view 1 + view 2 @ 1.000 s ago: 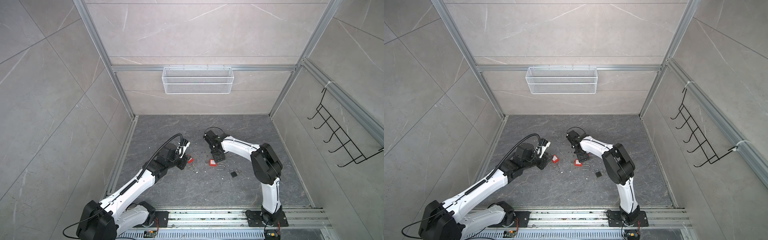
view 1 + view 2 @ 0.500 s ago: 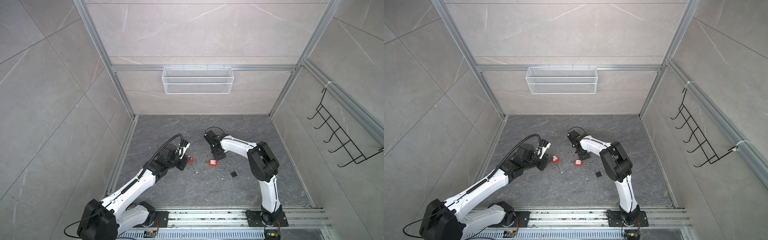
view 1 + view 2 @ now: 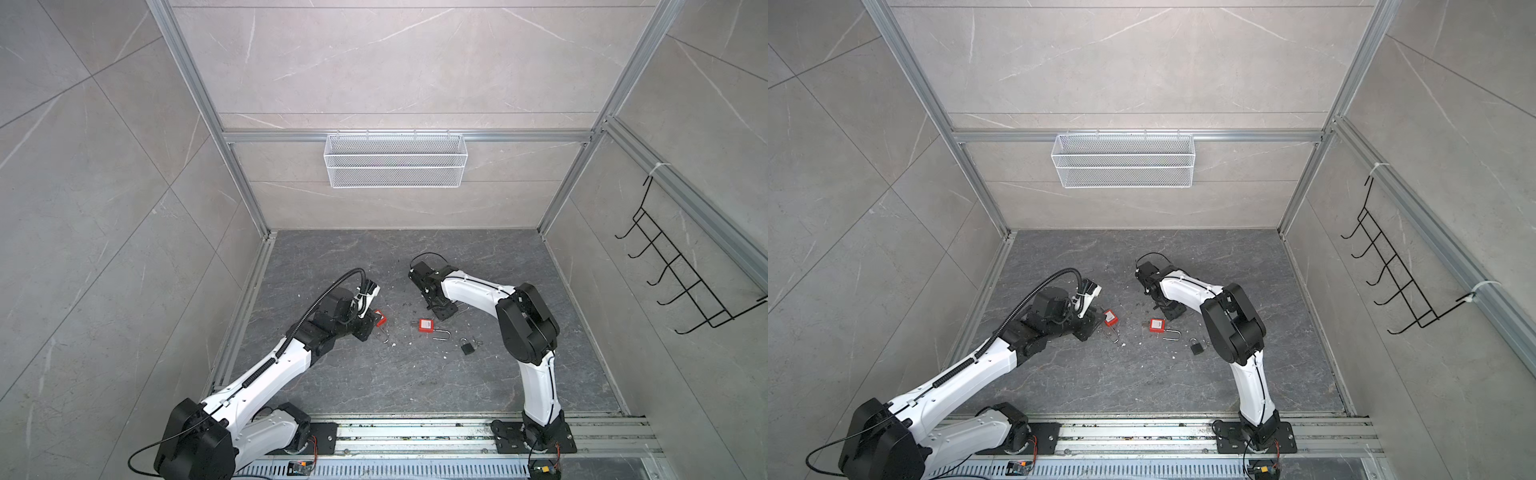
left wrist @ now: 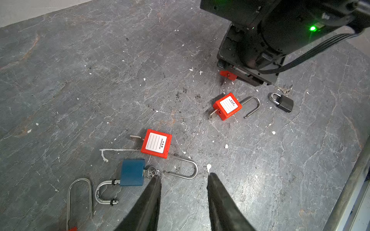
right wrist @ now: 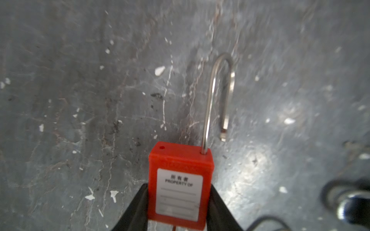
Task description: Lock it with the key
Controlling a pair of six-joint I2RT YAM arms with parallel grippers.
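My right gripper [image 5: 179,189] is shut on the body of a red padlock [image 5: 180,160], a finger pressed against each side. Its steel shackle [image 5: 218,94] stands open. In the left wrist view that padlock [image 4: 228,75] shows under the right gripper with a key [image 4: 224,81] sticking out of it. My left gripper [image 4: 183,180] is open and empty, well above the floor. In the left wrist view one fingertip [image 4: 155,186] lines up with the key [image 4: 150,172] in a blue padlock [image 4: 132,173]. In both top views the grippers [image 3: 365,330] [image 3: 1173,311] are near the floor's middle.
Two more red padlocks [image 4: 156,144] [image 4: 227,106] lie on the grey floor [image 3: 374,382] with open shackles and keys in them. A small black padlock [image 4: 283,103] lies by loose keys [image 4: 284,90]. Another shackle [image 4: 80,198] lies near the blue padlock. A wire basket [image 3: 395,160] hangs on the back wall.
My right gripper has closed onto the red padlock, and the right arm's elbow has shifted slightly. The left arm has not moved.
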